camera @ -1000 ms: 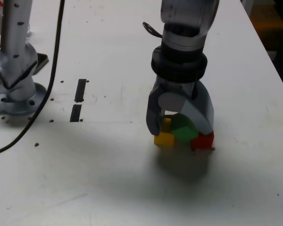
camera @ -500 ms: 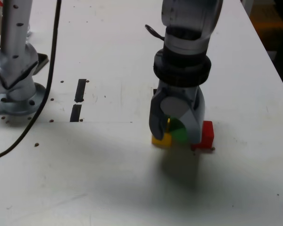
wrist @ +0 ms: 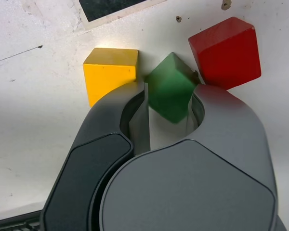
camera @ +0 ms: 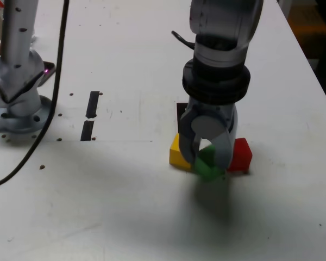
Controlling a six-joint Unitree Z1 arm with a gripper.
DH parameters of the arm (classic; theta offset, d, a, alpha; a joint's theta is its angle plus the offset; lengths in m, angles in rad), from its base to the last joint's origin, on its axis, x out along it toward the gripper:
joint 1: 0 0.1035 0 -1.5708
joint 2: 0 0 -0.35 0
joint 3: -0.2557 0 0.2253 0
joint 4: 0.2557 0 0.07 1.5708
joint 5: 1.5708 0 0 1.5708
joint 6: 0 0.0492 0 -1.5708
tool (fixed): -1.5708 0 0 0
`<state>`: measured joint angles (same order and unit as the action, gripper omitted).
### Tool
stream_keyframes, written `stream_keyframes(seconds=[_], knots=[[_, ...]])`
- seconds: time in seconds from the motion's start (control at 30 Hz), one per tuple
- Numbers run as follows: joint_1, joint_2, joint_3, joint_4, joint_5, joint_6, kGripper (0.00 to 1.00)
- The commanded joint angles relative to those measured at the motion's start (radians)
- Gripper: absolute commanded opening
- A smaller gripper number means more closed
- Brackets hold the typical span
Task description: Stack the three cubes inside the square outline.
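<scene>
White surface (camera: 125,217) carries all task items, with a second arm's base (camera: 16,103) and two short black strips (camera: 91,115) at the exterior view's left. Three cubes lie close together below the arm: yellow cube (camera: 179,154), green cube (camera: 208,163), red cube (camera: 240,155). The pincer (camera: 208,161) points straight down and is closed narrowly on the green cube (wrist: 169,92), which sits between the jaws turned corner-on, so the jaws appear to bear on its edges rather than its flat faces. This hold is judged less secure than a face grip. The yellow cube (wrist: 111,73) lies just beside one jaw and the red cube (wrist: 225,52) just beside the other; neither is gripped. The outline (camera: 181,111) lies just behind the cubes, mostly hidden by the arm; its black border (wrist: 113,7) is visible beyond the yellow cube. No cube is inside the outline yet, so stacking is judged at its first pick.
</scene>
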<state>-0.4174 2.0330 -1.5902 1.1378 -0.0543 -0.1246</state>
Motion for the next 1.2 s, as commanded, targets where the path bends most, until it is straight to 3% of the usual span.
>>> stream_keyframes(seconds=[0.0, 0.37, 0.5, 0.63, 0.83, 1.17], knots=[[-0.005, 0.001, -0.008, 0.005, 0.005, -0.003, 0.29], [-0.035, -0.031, -0.064, 0.060, 0.066, -0.038, 0.31], [-0.039, -0.049, -0.083, 0.085, 0.092, -0.043, 0.41], [-0.039, -0.069, -0.087, 0.105, 0.113, -0.044, 0.61], [-0.038, -0.068, -0.084, 0.098, 0.119, -0.042, 0.82], [-0.001, -0.013, -0.104, 0.086, 0.126, 0.016, 0.91]])
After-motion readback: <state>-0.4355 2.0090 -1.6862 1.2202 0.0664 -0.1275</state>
